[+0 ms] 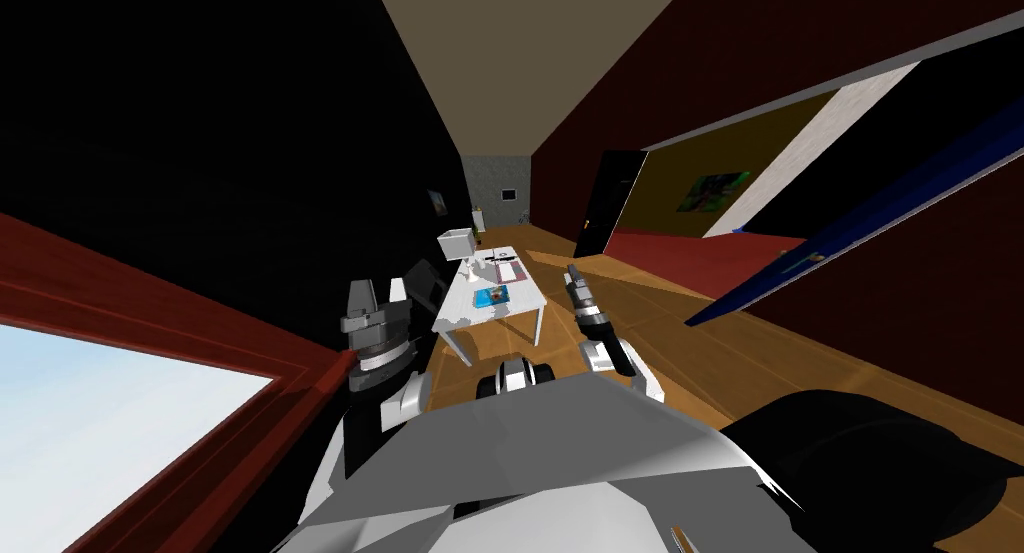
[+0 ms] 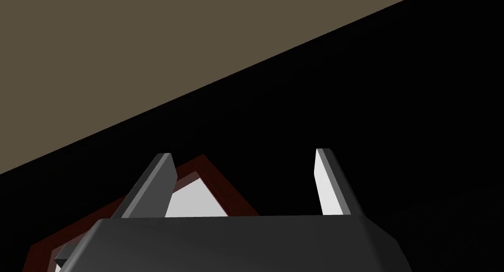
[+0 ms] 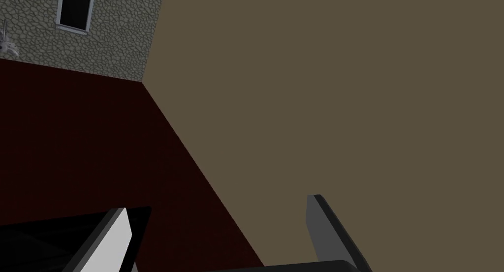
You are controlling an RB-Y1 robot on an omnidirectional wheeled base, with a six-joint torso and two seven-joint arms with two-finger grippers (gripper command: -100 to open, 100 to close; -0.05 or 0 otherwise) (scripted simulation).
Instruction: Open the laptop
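A white table (image 1: 520, 302) stands a short way ahead of me on the wooden floor. On its far half lies a flat, pale slab with a pinkish top, apparently the laptop (image 1: 512, 271), lid down. My left gripper (image 1: 378, 292) is raised to the left of the table, well short of it, fingers open (image 2: 243, 156) with nothing between them. My right gripper (image 1: 571, 271) is held up at the table's right side, also open (image 3: 216, 205) and empty. Both hands point upward, away from the tabletop.
On the table also sit a white box-like thing (image 1: 455, 243) at the far left corner, a blue flat item (image 1: 490, 296) and small white objects. A dark chair (image 1: 428, 282) stands at the table's left. A blue door (image 1: 860, 232) hangs open on the right. A red-framed window (image 1: 110, 407) is at my left.
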